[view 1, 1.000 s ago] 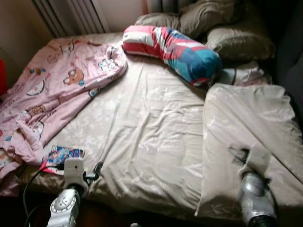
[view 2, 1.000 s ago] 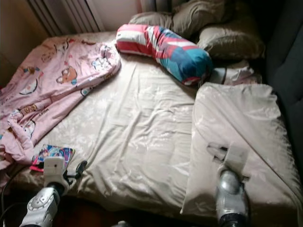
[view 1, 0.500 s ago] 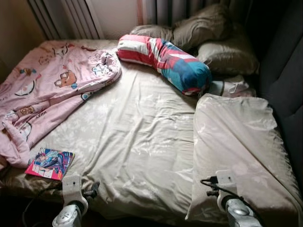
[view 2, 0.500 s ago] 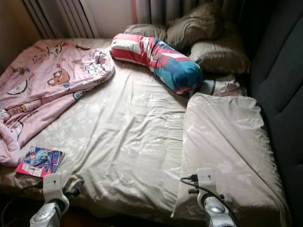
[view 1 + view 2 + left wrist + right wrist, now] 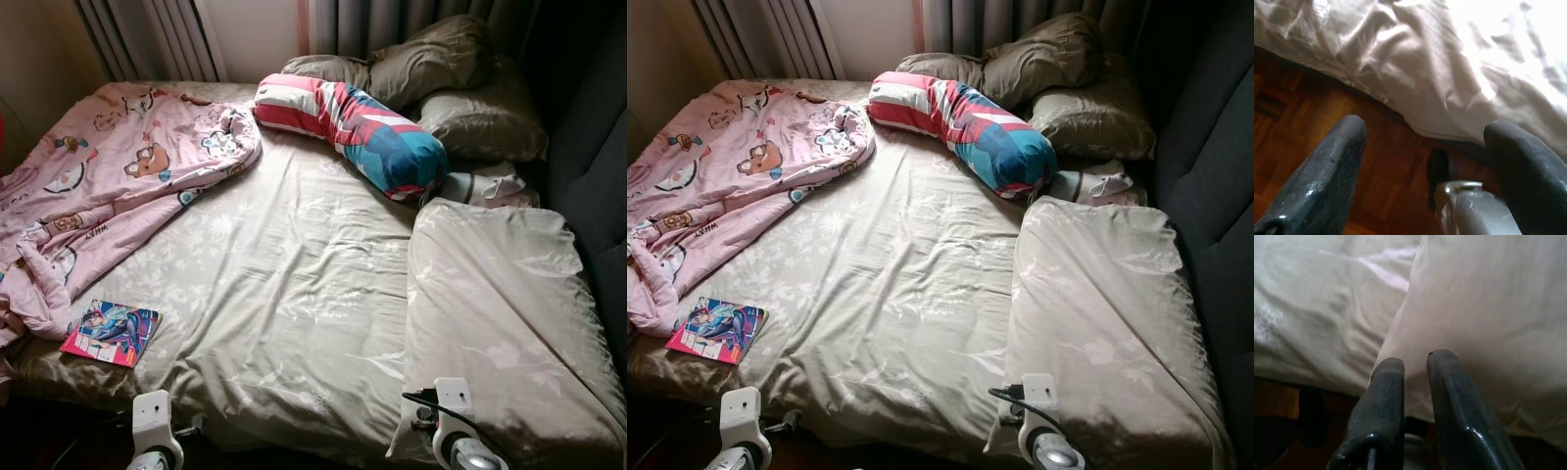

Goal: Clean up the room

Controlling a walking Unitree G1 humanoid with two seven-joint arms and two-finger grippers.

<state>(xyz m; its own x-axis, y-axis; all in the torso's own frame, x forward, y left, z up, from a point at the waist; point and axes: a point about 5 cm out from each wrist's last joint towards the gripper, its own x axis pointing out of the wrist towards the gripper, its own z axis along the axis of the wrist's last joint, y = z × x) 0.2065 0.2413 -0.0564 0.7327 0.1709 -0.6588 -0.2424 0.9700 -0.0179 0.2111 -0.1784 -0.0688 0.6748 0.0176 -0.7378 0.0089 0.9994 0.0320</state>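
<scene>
A pink cartoon-print blanket lies crumpled over the bed's left side. A colourful comic book rests near the bed's front left corner. At the front right, a flat beige pillow lies askew. My left arm is low in front of the bed; its gripper is open over the wooden floor, just short of the hanging sheet. My right gripper is shut with nothing in it, pointing at the beige pillow's front edge.
A red, white and blue striped bolster and two olive pillows lie at the head of the bed. A small white cloth sits behind the beige pillow. A dark upholstered panel borders the right side. Curtains hang behind.
Both arms have drawn back and down toward me. The right gripper, which lay over the beige pillow a second ago, is off it. The camera has also shifted.
</scene>
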